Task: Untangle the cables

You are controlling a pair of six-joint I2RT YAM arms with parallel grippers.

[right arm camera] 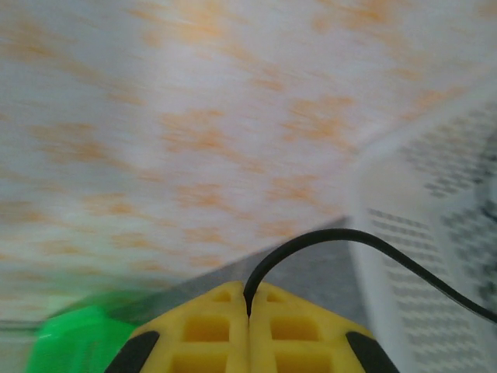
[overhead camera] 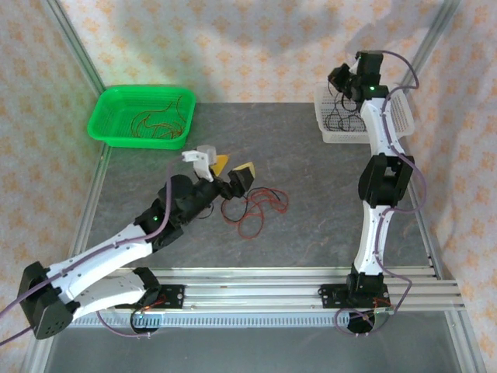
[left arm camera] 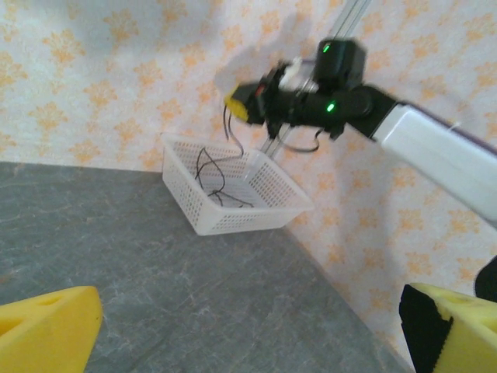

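Right fingers (right arm camera: 233, 326) pinch one black cable (right arm camera: 342, 237) above the white basket (overhead camera: 335, 137) — likely to drop it there; left fingers (overhead camera: 243, 176), spread wide, hover near the tangle (overhead camera: 256, 208) on the desk (overhead camera: 311, 194).

Left gripper (overhead camera: 234, 169): yellow pads, black backing.
Right gripper (right arm camera: 248, 305): yellow pads, black corners.
Black cable (right arm camera: 373, 247): solid black, pinched between the right jaws.
Red cables (overhead camera: 256, 210): red, a few darker strands, just beside the left jaws.
Green basket (overhead camera: 102, 116): bright green, beyond the left jaws; red-orange wires (overhead camera: 159, 124) inside.
White basket (left arm camera: 233, 221): white, fine perforated grid, below the right jaws; black wires (left arm camera: 210, 175) inside.
Table (overhead camera: 311, 202): grey, mottled like stone.
Backdrop (overhead camera: 256, 39): pale cream, repeating orange floral motif.
Arms (overhead camera: 101, 260): white shells, black joints, green indicator lights, purple cabling.
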